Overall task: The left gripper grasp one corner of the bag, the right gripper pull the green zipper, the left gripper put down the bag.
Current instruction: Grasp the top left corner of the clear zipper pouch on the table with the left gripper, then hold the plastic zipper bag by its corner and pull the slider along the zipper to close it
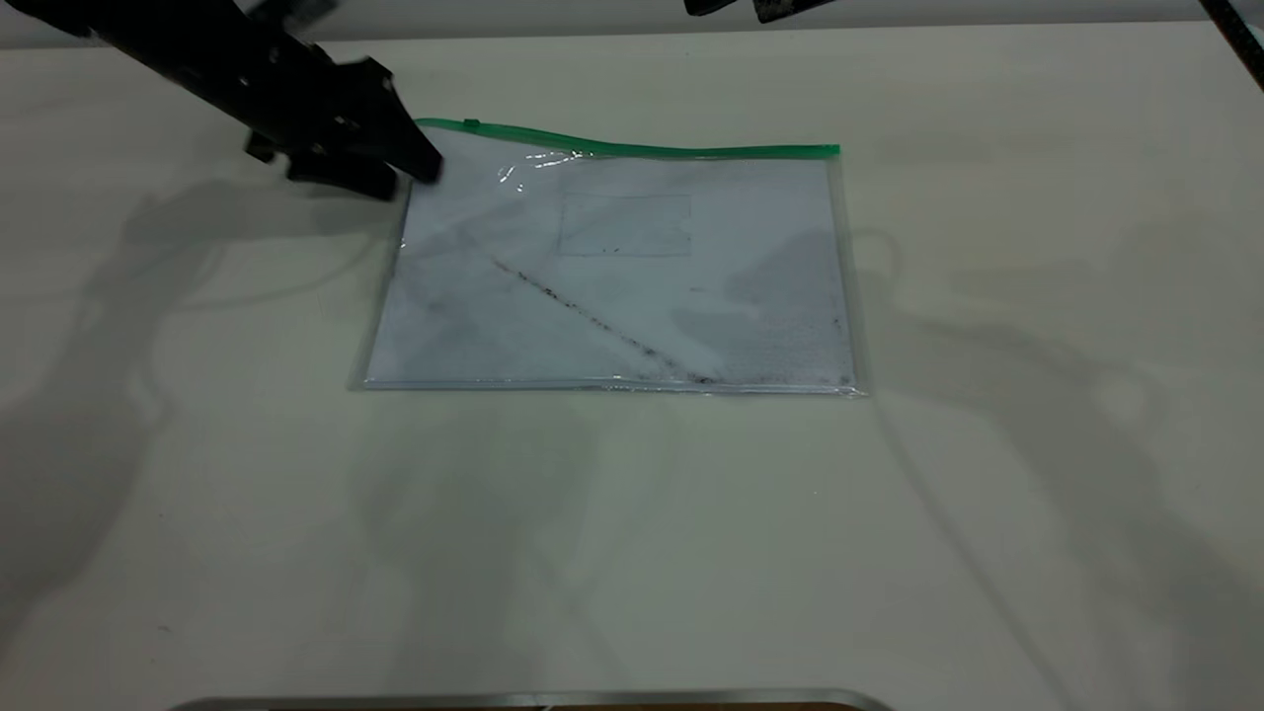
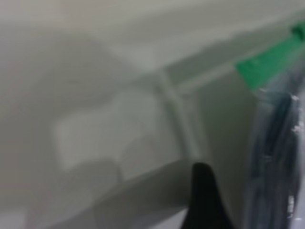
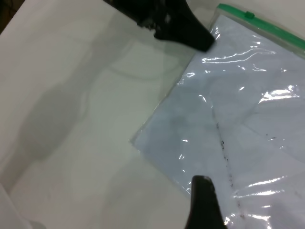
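Observation:
The bag point(image 1: 632, 286) lies flat on the white table, its white paper with a dark diagonal streak inside. The green zipper point(image 1: 632, 148) runs along its far edge, with the slider tab point(image 1: 471, 123) near the left end. My left gripper point(image 1: 415, 180) is at the bag's far-left corner point(image 1: 423, 138), which rises slightly. In the left wrist view one finger point(image 2: 205, 195) stands a little apart from the plastic edge point(image 2: 281, 143), below the green strip point(image 2: 267, 67); the jaws look open. My right gripper point(image 1: 748, 8) is open, high at the far edge. Its view shows one finger point(image 3: 204, 200) above the bag point(image 3: 248, 109).
A metal edge point(image 1: 533, 699) runs along the table's near side. A black cable point(image 1: 1234, 30) crosses the far right corner. Bare table lies left, right and in front of the bag.

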Robot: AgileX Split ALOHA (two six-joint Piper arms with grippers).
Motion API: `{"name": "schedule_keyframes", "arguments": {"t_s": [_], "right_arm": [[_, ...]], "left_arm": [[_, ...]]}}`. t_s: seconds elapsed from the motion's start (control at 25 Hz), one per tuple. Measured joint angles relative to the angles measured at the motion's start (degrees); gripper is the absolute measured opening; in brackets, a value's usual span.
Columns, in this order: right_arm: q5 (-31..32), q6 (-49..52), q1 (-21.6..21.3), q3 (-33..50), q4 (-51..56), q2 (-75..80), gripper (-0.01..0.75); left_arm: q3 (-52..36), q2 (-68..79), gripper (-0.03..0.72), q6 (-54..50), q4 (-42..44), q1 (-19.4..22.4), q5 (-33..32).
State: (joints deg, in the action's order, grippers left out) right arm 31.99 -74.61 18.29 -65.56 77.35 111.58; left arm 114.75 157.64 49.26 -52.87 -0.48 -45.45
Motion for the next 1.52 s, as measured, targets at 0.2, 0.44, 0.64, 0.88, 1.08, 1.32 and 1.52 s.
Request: {"name": "schedule_keyframes", "arguments": {"t_s": [0.2, 0.44, 0.64, 0.88, 1.08, 1.32, 1.52], "right_arm": [[0.0, 0.0, 0.0, -0.98, 0.26, 0.11, 0.566], [-0.41, -0.08, 0.02, -0.98, 0.38, 0.17, 0.566], [-5.31, -2.38, 0.07, -2.07, 0.71, 0.21, 0.566], [-7.76, -12.82, 0.59, -5.93, 2.14, 3.48, 0.566], [-8.21, -16.51, 0.66, -12.28, 3.13, 11.72, 0.566], [-5.02, -18.7, 1.52, -24.67, 3.4, 21.5, 0.566], [-0.13, -19.13, 2.22, -30.58, 2.28, 26.89, 0.566]], "left_arm": [[0.02, 0.7, 0.59, 3.51, -3.51, -0.95, -0.28], [0.47, 0.81, 0.438, 4.34, -3.56, -1.01, -0.18], [0.47, 0.81, 0.141, 6.79, -1.55, -1.01, -0.18], [0.47, 0.66, 0.055, 15.75, -3.4, -1.07, -1.09], [0.51, -1.51, 0.055, 33.55, -3.65, -1.83, -6.0], [0.65, -2.24, 0.055, 51.54, -3.82, -2.73, -12.71], [0.65, -2.24, 0.055, 61.12, -3.57, -3.34, -16.99]]}}
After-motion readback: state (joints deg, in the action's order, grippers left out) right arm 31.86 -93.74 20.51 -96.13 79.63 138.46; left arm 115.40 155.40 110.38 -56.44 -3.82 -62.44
